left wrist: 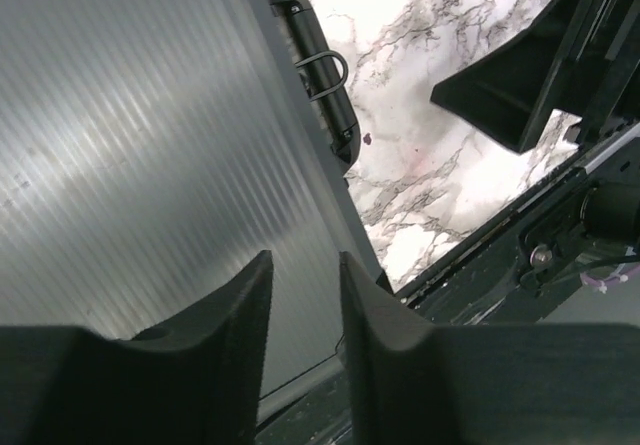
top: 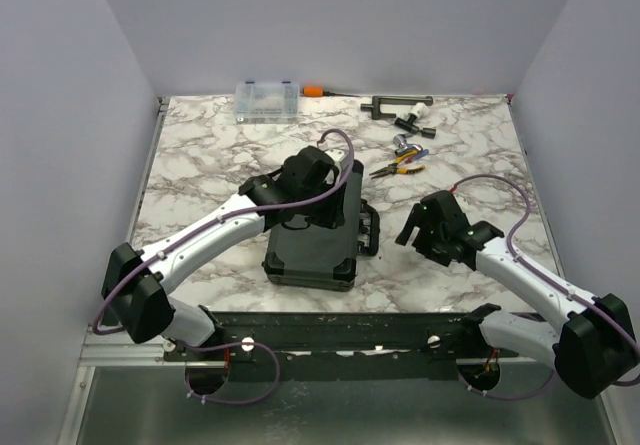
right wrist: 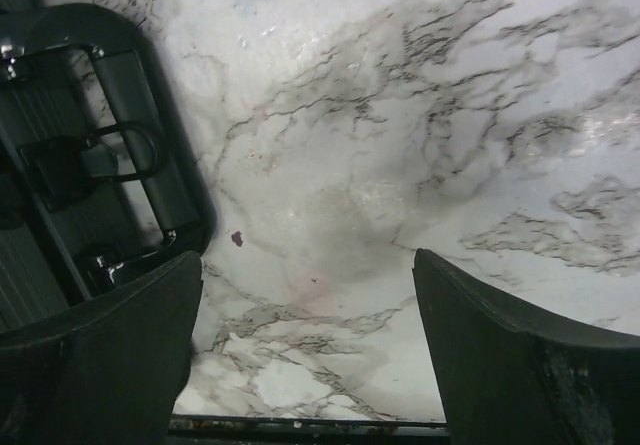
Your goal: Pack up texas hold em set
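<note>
So far: we judge the packing mostly done. The briefcase (top: 310, 255) lies flat on the tabletop (top: 200, 155) with its lid down, and we see no cards, triangles or small boxes loose on the marble.
Case position: near the centre of the top view, a little left of the middle, with its handle (top: 371, 231) on the right-hand edge.
Left claw (left wrist: 303, 265): it hangs over the ribbed lid, which fills the left half of the left wrist view. Its fingers stand a narrow gap apart with nothing between them. The tips do not touch the lid.
Right claw (right wrist: 305, 260): it is spread wide and empty over bare marble, just right of the handle, which sits in the upper left of the right wrist view.
Latches: a wire loop (left wrist: 322, 70) shows on the case's edge, upper centre of the left wrist view. We cannot tell whether it is fastened.
Left to do: by our reckoning, only pressing the lid home and fastening the latches, if they are not caught already.
Bystanders: a clear compartment box (top: 267, 100) lies along the top of the top view, well apart from the case, and pliers lie close to the case's upper right corner.
</note>
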`<act>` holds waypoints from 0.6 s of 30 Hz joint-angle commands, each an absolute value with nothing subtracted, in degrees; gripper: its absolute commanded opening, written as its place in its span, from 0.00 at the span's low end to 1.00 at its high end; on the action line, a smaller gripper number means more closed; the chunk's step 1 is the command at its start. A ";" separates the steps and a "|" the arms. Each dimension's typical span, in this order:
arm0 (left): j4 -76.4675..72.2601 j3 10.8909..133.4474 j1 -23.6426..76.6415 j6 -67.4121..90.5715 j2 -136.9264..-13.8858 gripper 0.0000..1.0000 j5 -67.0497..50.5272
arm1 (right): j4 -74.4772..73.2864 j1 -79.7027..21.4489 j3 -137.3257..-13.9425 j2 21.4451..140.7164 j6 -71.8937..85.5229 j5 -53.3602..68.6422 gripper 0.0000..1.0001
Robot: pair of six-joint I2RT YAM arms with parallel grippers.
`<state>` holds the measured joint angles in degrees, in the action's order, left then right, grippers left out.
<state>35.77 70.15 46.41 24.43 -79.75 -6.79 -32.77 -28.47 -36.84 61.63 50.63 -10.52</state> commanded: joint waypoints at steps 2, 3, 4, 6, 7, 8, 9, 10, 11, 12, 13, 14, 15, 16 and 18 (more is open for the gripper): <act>34.53 74.76 48.49 24.08 -84.88 0.26 -4.21 | -27.20 -27.43 -36.16 62.30 49.29 -3.50 0.87; 34.54 74.95 48.68 24.15 -85.53 0.24 -4.06 | -26.90 -27.36 -36.11 62.44 49.22 -3.51 0.86; 34.48 75.12 48.85 24.17 -86.48 0.22 -3.82 | -26.59 -27.27 -36.03 62.61 49.30 -3.47 0.85; 34.44 75.23 49.04 23.96 -88.08 0.18 -3.31 | -25.88 -27.17 -35.95 63.26 49.08 -3.04 0.85; 34.41 75.40 49.06 23.68 -88.79 0.16 -3.14 | -25.64 -27.08 -35.92 63.81 49.04 -2.79 0.84; 34.53 75.49 49.12 23.48 -89.59 0.14 -2.88 | -25.43 -26.92 -35.91 64.33 48.91 -2.59 0.84; 34.50 75.43 49.13 23.55 -90.33 0.13 -2.64 | -25.12 -26.81 -35.95 64.93 48.79 -2.40 0.83; 34.45 75.34 49.16 23.48 -90.88 0.11 -2.50 | -24.84 -26.58 -35.96 65.36 48.70 -2.16 0.82; 34.44 75.24 49.18 23.47 -91.55 0.10 -2.55 | -24.43 -26.50 -35.96 65.85 48.62 -1.90 0.81; 34.45 75.17 49.19 23.62 -92.23 0.08 -2.55 | -24.12 -26.38 -36.03 66.23 48.69 -1.64 0.80; 34.45 74.98 49.25 23.73 -92.98 0.06 -2.71 | -23.71 -26.30 -35.99 66.58 48.67 -1.50 0.79; 34.45 74.84 49.32 23.99 -93.58 0.05 -2.88 | -23.37 -26.18 -36.08 66.99 48.74 -1.49 0.78; 34.45 74.59 49.54 24.08 -94.26 0.03 -3.07 | -23.12 -26.11 -36.14 67.33 48.87 -1.72 0.77; 34.45 74.33 49.84 24.04 -94.77 0.01 -3.08 | -22.90 -26.02 -36.18 67.74 48.96 -2.00 0.75; 34.31 73.78 50.61 24.14 -95.75 0.00 -2.77 | -22.34 -25.68 -36.40 68.83 48.91 -2.12 0.69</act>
<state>34.72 74.22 49.04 24.21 -93.89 -4.19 -24.82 -26.41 -36.05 67.24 49.43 -3.05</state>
